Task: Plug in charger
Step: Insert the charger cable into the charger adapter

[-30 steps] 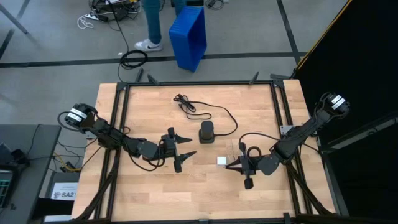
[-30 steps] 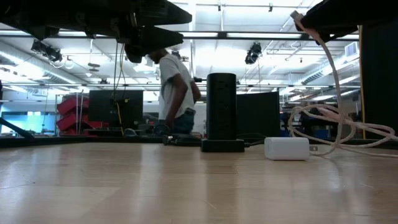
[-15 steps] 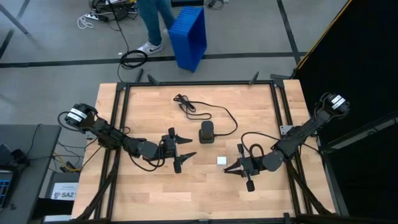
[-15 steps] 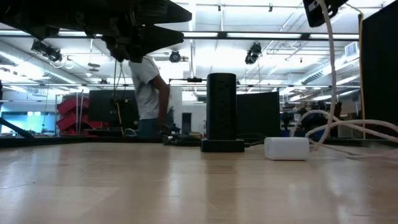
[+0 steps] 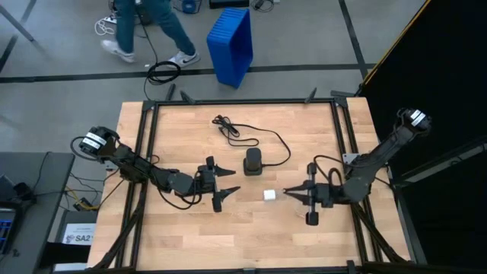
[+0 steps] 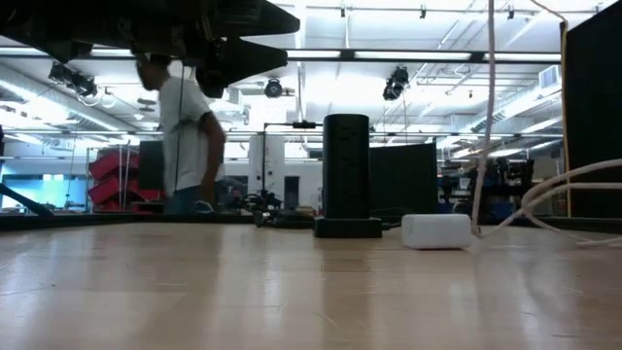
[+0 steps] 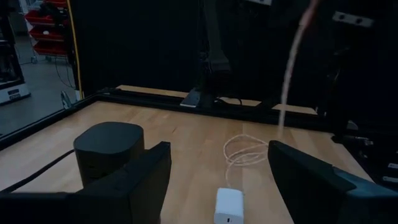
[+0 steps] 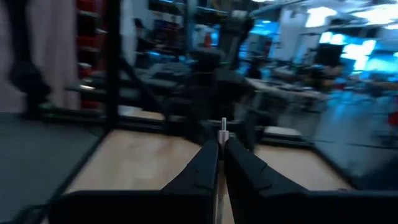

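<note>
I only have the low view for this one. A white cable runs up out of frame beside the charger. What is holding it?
Observer: The right claw, shut on the cable. A metal plug tip sticks out between its fingers.
Operator: Is the left claw doing anything?
Observer: No. The left claw hangs open to the left of the tower, holding nothing.
Operator: Is the charger touching the tower?
Observer: No. From above, the charger lies apart from it, close to the right claw.
</note>
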Motion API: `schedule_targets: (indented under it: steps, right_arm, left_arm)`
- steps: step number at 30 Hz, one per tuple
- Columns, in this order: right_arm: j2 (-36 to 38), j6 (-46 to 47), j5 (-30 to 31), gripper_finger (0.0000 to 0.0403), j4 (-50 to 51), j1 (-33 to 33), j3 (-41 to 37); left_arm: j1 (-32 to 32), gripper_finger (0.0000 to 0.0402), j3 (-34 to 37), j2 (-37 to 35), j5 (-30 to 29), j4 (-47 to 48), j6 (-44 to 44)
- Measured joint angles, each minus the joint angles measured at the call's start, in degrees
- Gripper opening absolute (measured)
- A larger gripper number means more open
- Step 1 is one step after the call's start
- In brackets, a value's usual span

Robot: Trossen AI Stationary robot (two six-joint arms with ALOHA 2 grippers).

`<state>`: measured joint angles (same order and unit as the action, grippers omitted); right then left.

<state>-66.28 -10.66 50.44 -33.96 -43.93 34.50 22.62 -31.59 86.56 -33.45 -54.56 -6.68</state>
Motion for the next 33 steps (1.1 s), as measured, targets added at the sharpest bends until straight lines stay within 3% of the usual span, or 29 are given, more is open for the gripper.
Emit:
schedule_targets:
  steps: [3,9,13,18,23,33]
  right_arm:
    - [0.68,0.85,1.39,0.0,4.45,-0.21,0.0]
    - [1.79,12.88,-0.95,0.0,14.95,-0.15,0.0]
    - [1.79,14.94,-0.71,0.0,15.83,-0.05,0.0]
    - [1.58,11.23,-1.2,0.0,12.44,2.31,0.0]
    - [-2.24,6.37,-6.82,0.0,4.68,5.81,0.0]
    - [-11.33,0.11,-13.12,0.0,-11.71,8.72,0.0]
  left_arm:
    - [-0.01,0.0252,0.0,0.0,1.13,-0.01,-0.02]
    - [0.01,0.0252,0.0,0.0,1.22,-0.02,-0.31]
    - [0.01,0.0252,0.0,0.0,1.22,-0.03,-0.31]
    - [0.01,0.0252,0.0,0.01,1.78,-1.22,0.14]
    - [0.01,0.0252,-1.95,0.28,4.67,-2.87,1.51]
    - [-0.1,0.0252,-10.41,9.34,5.29,-2.92,5.13]
